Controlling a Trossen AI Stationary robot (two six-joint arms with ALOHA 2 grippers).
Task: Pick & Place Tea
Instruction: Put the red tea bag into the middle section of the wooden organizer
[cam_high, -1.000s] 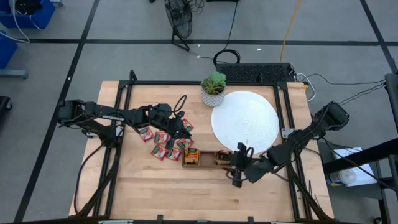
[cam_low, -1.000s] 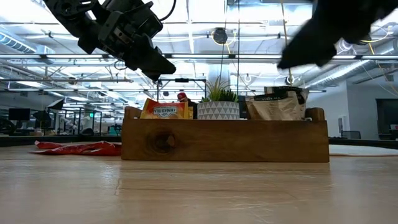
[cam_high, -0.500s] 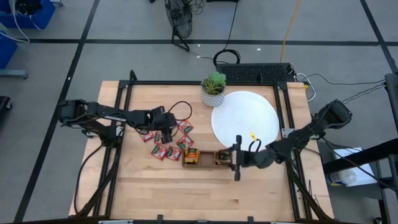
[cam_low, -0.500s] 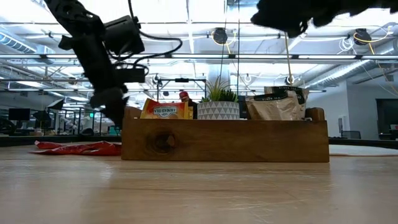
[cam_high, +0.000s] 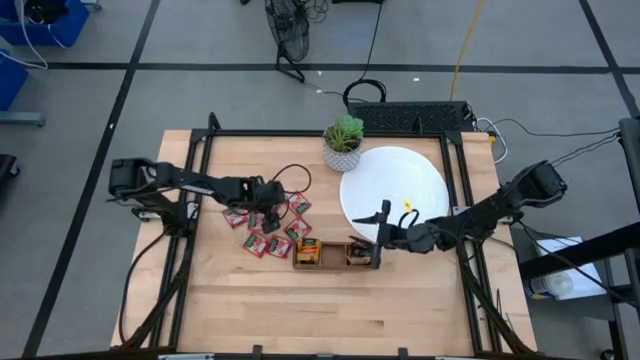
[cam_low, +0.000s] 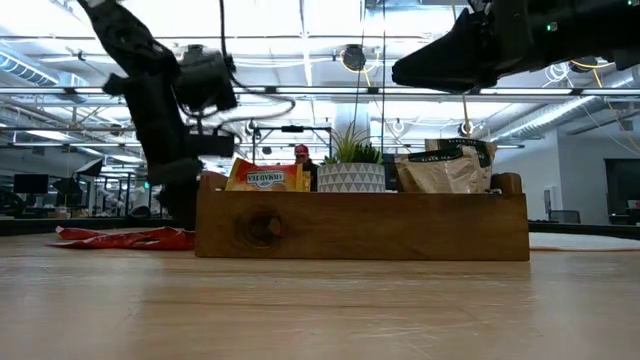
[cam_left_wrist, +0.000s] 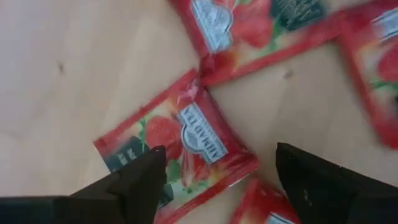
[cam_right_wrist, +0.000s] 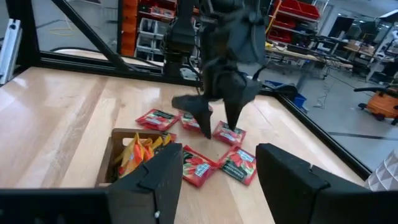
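Several red tea sachets (cam_high: 280, 240) lie flat on the wooden table left of the brown tray (cam_high: 335, 254). My left gripper (cam_left_wrist: 221, 168) points down over them, open, its fingers on either side of one red sachet (cam_left_wrist: 186, 140); whether they touch it I cannot tell. The right wrist view shows the same gripper (cam_right_wrist: 217, 115) above the sachets (cam_right_wrist: 221, 162). My right gripper (cam_right_wrist: 217, 165), open and holding nothing, hovers level by the tray's right end (cam_high: 378, 238), pointing toward the table's left. Orange-yellow sachets (cam_right_wrist: 134, 152) stand in the tray's left compartment, a pale one (cam_low: 445, 168) farther right.
The white disc (cam_high: 393, 190) lies at the far right, partly under my right arm. A small potted plant (cam_high: 343, 142) stands at its far left edge. Bare wood stretches along the table's near side (cam_high: 330, 310).
My left gripper has gone a little toward the table's left edge, tipped to point steeply down and dropped onto the red sachets. My right gripper has moved toward the far edge, from in front of the tray to beside its right end.
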